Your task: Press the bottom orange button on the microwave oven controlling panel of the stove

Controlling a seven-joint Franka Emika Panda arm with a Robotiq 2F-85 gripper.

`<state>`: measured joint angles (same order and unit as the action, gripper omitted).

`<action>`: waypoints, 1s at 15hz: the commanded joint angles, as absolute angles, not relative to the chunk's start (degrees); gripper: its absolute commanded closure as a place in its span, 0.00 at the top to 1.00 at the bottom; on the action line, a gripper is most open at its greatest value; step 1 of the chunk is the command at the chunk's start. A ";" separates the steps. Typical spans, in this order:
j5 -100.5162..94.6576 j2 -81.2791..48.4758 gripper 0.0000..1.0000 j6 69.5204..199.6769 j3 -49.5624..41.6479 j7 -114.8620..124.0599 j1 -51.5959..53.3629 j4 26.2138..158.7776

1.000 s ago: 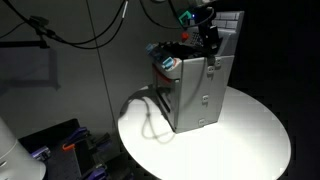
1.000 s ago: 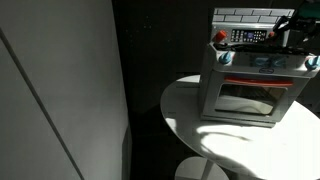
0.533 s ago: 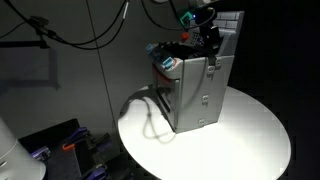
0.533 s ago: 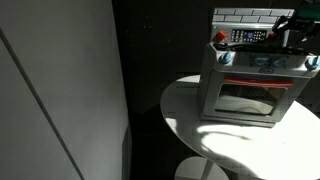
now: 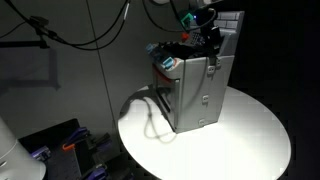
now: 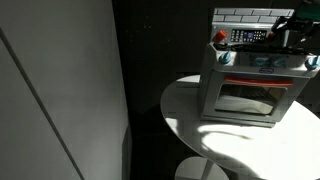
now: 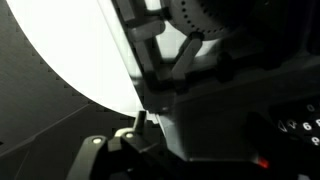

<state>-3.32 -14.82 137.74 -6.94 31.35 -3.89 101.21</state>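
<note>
The small grey stove [image 5: 200, 92] stands on a round white table and also shows in the other exterior view [image 6: 250, 92]. Its dark microwave oven controlling panel [image 6: 248, 37], with red-orange and white marks, sits on the white brick back. My gripper [image 5: 210, 42] hangs over the stove top, close to the back wall; it also shows at the right edge of an exterior view [image 6: 291, 34]. The wrist view is dark and very close. It shows the panel's white marks [image 7: 300, 126] and a red-orange spot [image 7: 263, 162] low on the right. The jaws show dark at the bottom.
The round white table [image 5: 250, 140] has its rim close behind the stove. A cable's shadow lies looped on it beside the stove. A red knob sits on the stove's back wall, left of the panel. Dark surroundings lie beyond.
</note>
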 commanded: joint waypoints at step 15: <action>0.98 -12.98 1.00 130.45 -6.51 27.13 -3.58 100.39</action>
<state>-1.27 -14.46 135.16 -6.76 29.74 -3.66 101.18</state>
